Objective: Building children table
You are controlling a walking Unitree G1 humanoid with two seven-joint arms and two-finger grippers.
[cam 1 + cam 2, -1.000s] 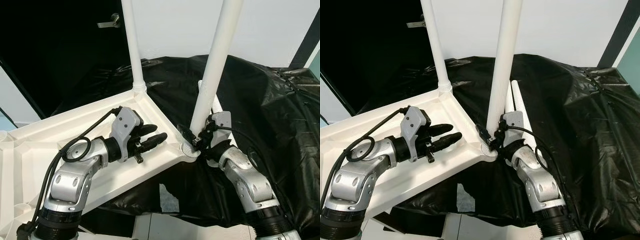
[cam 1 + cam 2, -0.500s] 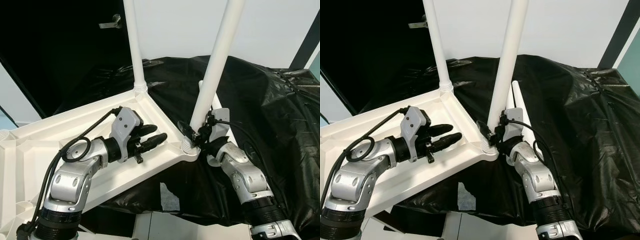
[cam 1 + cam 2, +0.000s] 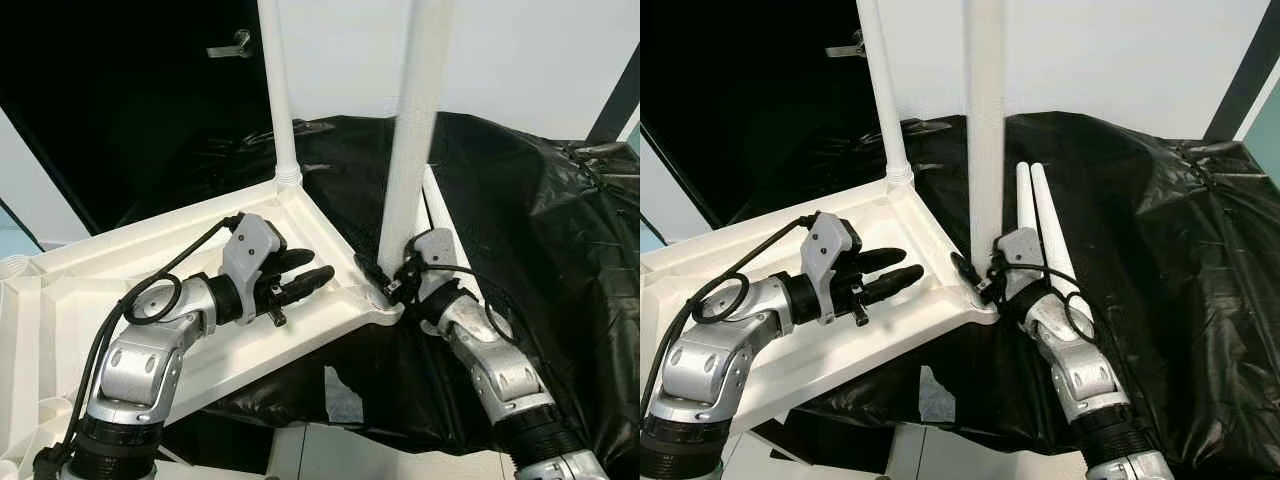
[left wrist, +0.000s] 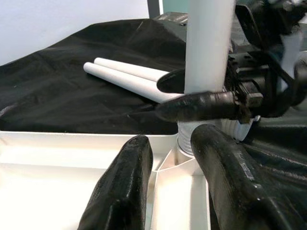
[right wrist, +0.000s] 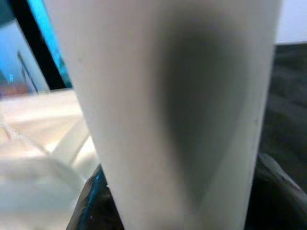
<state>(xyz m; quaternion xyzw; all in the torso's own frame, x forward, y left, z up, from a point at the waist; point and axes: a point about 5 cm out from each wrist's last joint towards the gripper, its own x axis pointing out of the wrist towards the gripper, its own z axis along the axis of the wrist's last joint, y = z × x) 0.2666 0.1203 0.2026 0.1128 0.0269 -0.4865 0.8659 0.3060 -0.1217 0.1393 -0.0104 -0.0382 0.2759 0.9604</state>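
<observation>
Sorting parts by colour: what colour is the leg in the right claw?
White, like the tabletop. The leg in the right claw shows best in the right eye view.

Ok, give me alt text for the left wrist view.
The right pincer grips a white table leg standing in the corner socket of the white tabletop. The left pincer's fingers frame the foreground; two spare legs lie on black sheeting.

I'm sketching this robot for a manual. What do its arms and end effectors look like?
Both arms are built of rounded silver segments with black ribbed joints. A black cable loops along each forearm. The left end effector and the right end effector each have two long black tapered fingers, with a light grey block mounted above the wrist.
</observation>
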